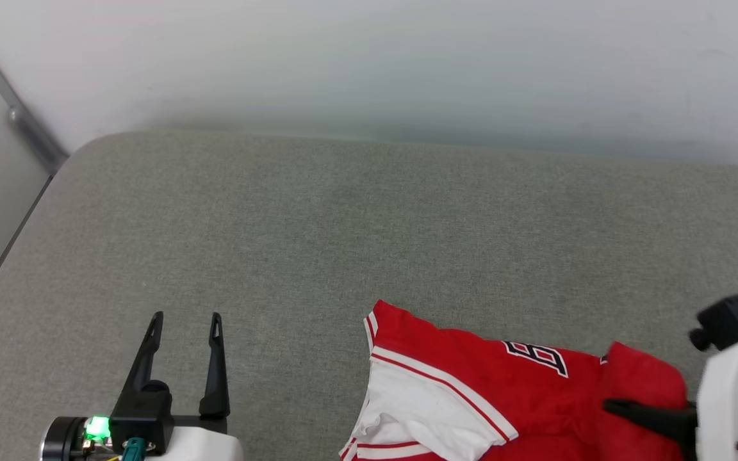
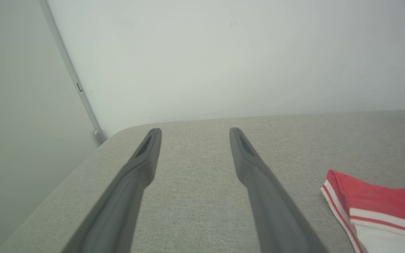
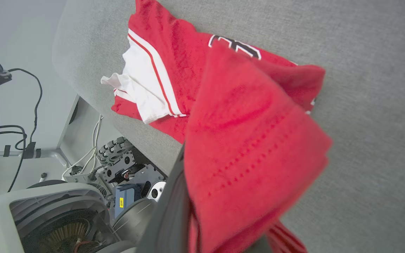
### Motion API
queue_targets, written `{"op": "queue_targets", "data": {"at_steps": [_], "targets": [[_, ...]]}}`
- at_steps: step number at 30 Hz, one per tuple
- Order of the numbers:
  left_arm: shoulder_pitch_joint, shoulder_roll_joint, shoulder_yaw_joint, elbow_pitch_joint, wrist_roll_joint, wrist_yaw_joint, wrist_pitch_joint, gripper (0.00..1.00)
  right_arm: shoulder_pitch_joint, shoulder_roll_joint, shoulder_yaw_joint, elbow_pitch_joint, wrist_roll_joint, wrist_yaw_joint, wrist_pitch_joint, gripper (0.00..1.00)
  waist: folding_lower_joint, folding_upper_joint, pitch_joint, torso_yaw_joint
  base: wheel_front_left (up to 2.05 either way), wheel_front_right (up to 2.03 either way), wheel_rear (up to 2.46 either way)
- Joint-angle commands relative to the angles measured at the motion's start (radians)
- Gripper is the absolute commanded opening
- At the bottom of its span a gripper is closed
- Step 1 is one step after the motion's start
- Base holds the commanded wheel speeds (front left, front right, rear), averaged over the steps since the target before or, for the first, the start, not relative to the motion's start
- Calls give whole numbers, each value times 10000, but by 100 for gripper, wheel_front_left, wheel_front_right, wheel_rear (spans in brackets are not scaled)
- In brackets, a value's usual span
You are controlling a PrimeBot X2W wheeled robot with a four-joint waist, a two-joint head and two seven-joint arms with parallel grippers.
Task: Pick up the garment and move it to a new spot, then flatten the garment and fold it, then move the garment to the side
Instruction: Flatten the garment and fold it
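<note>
The grey worktop [image 1: 279,224] carries the red jersey [image 1: 471,378], laid fairly flat at its near right edge and already partly folded. The right hand [image 1: 614,406] is clenched on a raised fold of the jersey, so a fold of its right end toward the left appears begun. The left hand [image 1: 186,318] stands released and empty, well to the left.

You're looking at a grey, fabric-covered desk [image 1: 318,243] with a rounded corner. The garment [image 1: 471,365] lies fairly flat and partly folded at its near edge, toward the robot's right.
</note>
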Motion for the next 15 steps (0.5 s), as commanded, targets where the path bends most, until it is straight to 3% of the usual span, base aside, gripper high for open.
{"op": "queue_targets", "data": {"at_steps": [1, 9, 15], "targets": [[-78, -66, -19, -11, 81, -49, -22, 100, -250, 136, 88, -77, -135, -4, 113, 0, 0, -1, 57, 40, 0, 0, 0], [-454, -318, -155, 34, 172, -233, -22, 100, -2249, 1809, 1413, 217, -1401, -4, 942, 0, 0, -1, 473, 266, 0, 0, 0], [-694, -438, -165, 69, 214, -335, -23, 100, -3461, 2580, 2723, 1273, -2240, -4, 1008, 0, 0, -1, 825, 439, 0, 0, 0]]}}
